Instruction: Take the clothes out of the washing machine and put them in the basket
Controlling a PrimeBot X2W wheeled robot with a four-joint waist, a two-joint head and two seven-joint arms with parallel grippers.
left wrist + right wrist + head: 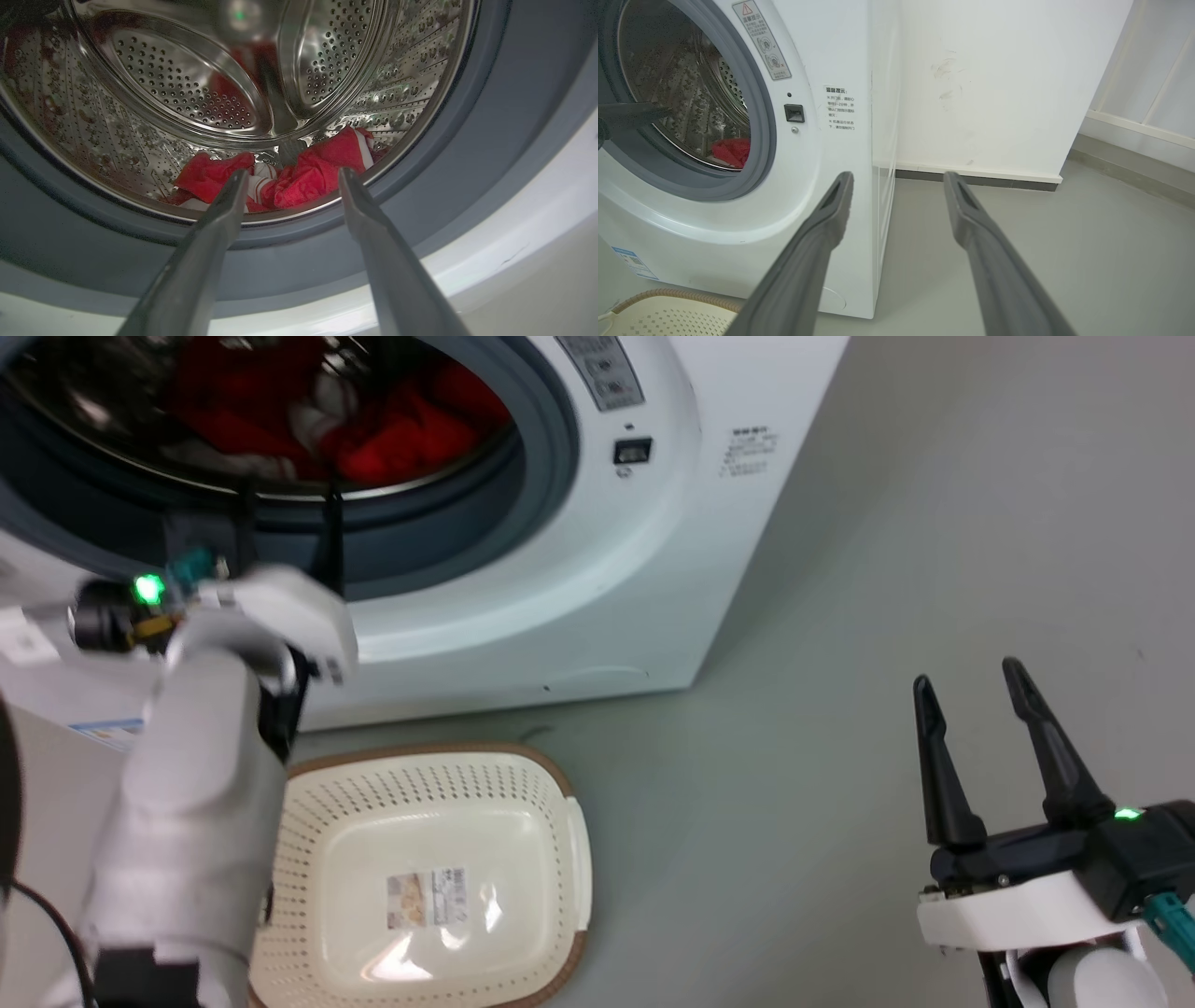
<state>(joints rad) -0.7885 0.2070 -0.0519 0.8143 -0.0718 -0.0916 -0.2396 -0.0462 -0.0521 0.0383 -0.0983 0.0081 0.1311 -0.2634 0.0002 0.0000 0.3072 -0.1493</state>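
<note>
One washing machine (pixel 597 569) stands on the grey floor (pixel 840 728), its round opening facing the robot. The clothes (pixel 308 177) lie bunched at the bottom of the steel drum (pixel 177 79), close behind its front lip. In the left wrist view the heap stretches along the middle of that lip. Plain red folds show at both ends and a white-striped part in the middle, but I cannot tell where one garment ends and the next begins.

One basket (pixel 355 803) sits on the floor just in front of the machine, mouth up, with a paper label (pixel 427 896) on its bottom. The left forearm covers its left side, so I cannot tell its long axis.

There are two grippers, each with two fingers. The left gripper (pixel 293 173) points straight into the opening, open, with nothing between its fingers. Its tips are level with the drum's lip, above the grey rubber ring (pixel 490 116) and short of the clothes. The right gripper (pixel 968 677) is open and empty, over bare floor well to the right of the machine. In its wrist view it points at the machine's front right corner and the white wall (pixel 994 70).
</note>
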